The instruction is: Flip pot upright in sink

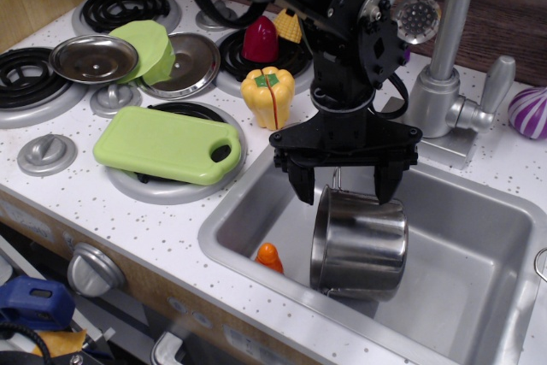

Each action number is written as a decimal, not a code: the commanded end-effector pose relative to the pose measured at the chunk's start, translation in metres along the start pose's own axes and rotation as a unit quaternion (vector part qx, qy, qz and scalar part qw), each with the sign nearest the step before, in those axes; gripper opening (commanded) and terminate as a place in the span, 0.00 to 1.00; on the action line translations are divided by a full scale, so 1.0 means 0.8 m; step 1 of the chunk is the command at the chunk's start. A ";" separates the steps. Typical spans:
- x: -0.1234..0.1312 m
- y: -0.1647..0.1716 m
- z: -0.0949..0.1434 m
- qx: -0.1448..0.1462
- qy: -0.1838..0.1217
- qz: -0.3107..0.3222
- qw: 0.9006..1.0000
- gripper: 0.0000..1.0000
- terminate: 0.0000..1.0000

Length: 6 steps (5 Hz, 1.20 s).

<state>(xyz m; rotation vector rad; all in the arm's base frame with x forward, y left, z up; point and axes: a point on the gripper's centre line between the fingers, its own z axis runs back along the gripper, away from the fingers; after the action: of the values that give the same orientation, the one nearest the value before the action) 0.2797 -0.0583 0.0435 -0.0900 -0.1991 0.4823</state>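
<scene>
The pot [359, 245] is a shiny steel cylinder in the left half of the sink [479, 297], lying on its side with its open rim facing left. A thin wire handle [336, 179] sticks up from its upper edge and another shows at its lower edge. My black gripper [344, 187] hangs straight above the pot's upper edge. Its fingers are spread wide: the left fingertip is just outside the pot's left side and the right fingertip is over its upper right. The wire handle stands free between them.
A small orange toy [269, 256] lies in the sink's front left corner. The silver faucet [440, 32] rises behind the sink. A yellow pepper [267, 96], a green cutting board [167, 143], a steel lid [94, 57] and a purple onion [530, 113] are on the counter.
</scene>
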 end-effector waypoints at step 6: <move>-0.007 -0.011 -0.027 -0.205 -0.007 0.072 0.976 1.00 0.00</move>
<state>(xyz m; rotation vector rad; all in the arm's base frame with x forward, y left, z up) 0.2821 -0.0725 0.0145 -0.5324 -0.2883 0.6049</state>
